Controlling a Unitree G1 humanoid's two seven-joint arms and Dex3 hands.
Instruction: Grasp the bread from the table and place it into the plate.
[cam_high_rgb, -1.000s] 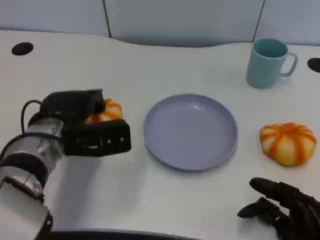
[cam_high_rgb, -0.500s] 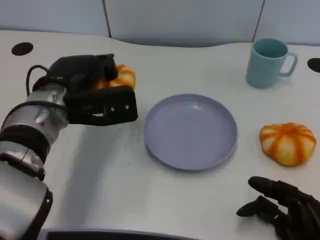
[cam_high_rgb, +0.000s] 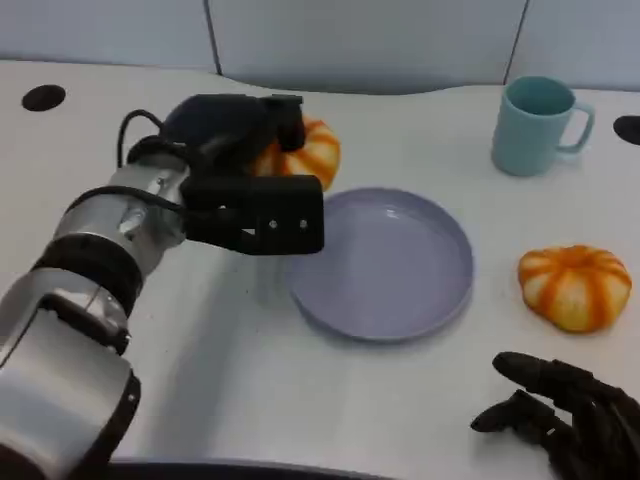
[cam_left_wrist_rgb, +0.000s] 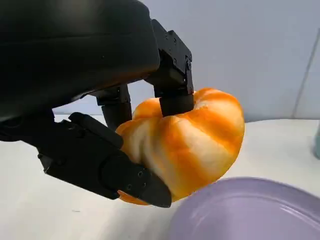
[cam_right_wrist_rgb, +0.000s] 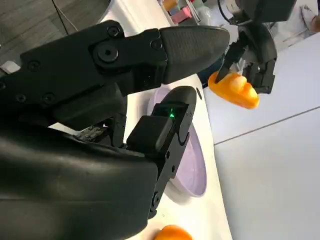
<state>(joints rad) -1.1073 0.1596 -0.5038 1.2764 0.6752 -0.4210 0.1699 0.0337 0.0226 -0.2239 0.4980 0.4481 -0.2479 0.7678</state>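
The left hand has the bread in its grasp and holds it up off the table, just past the far left rim of the plate. From close behind that hand the hold is plain: one black finger presses down on the top of the orange-and-cream striped roll, while a broader finger cups it from underneath and along its near side — so the bread sits clamped between them, bulging out past the fingertips toward the plate, whose lavender rim lies just below it. From the right wrist camera the bread appears small in the distance, pinched under the left hand, clear of the table surface and above the far side of the plate.

The plate is bare, near the middle of the table. A second orange striped bun rests on the table to the right of the plate, near the right edge and apart from the rim. A light blue mug stands upright toward the far right corner.

The right hand rests low at the near right corner of the table, fingers spread and holding nothing — well apart from the second bun.
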